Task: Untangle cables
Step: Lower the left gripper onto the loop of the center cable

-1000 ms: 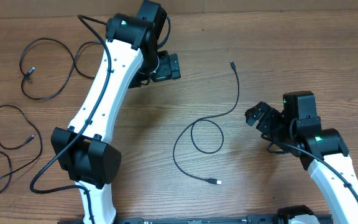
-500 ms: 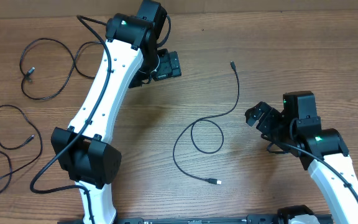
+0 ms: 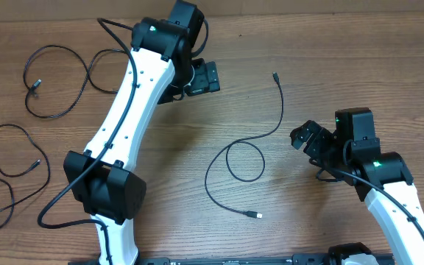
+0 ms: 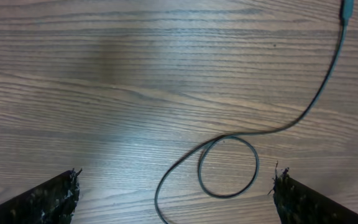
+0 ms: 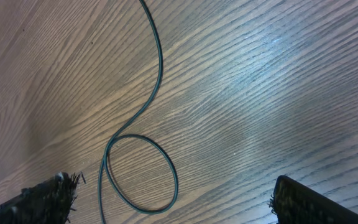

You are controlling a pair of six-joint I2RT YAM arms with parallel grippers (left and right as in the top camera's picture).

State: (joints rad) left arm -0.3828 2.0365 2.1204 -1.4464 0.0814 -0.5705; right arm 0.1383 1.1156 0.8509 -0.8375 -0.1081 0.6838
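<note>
A thin black looped cord (image 3: 282, 107) lies alone, with two similar cords (image 3: 50, 48) well left of it. Left gripper (image 3: 205, 77) and right gripper (image 3: 300, 137) flank it, spread, empty: untangling looks done.

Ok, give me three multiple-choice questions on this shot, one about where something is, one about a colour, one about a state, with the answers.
1. Where does the looped cable lie?
A) near the middle of the table
B) at the far left edge
C) draped over the right arm

2. What colour is that cable?
A) white
B) red
C) black

3. How is the left gripper?
A) shut on the cable
B) open, holding nothing
C) shut and empty

Answers: 1 A, the overhead view shows it mid-table. 2 C, it reads black in the overhead view. 3 B, the left wrist view shows its fingers wide apart with nothing held between them.
</note>
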